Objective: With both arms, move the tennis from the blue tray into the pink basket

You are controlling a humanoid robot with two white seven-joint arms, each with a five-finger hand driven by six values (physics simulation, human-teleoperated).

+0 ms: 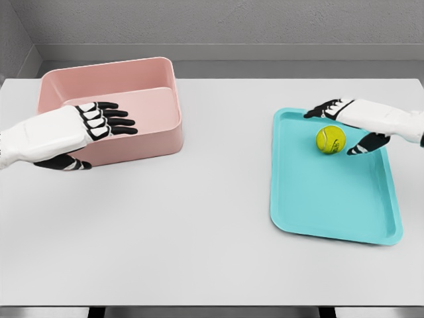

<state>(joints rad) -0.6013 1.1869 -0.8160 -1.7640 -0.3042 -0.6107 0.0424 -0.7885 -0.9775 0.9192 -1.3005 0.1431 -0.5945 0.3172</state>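
A pale grey desk (199,232) fills most of the head view and carries both containers, which sit well apart.

On the right lies the blue tray (331,205), a shallow rectangular tray with a low rim, its long side running away from the robot. It holds one thing only: the tennis ball (330,140), yellow-green, resting on the tray floor in the far half, about midway between the left and right sides.

At the far left stands the pink basket (156,142), a deep rectangular tub with rounded corners. Nothing can be seen inside it.

The left robot hand (93,129) comes in from the left edge and hangs in front of the basket's near wall, covering its left part. Its dark fingers are stretched out straight toward the right, the thumb tucked below, and it holds nothing.

The right robot hand (351,126) reaches in from the right edge over the tray's far end. Its fingers are spread wide, some fingertips above the tray's far rim and the thumb just right of the ball. The ball sits between them, not clasped; whether any finger touches it cannot be told.
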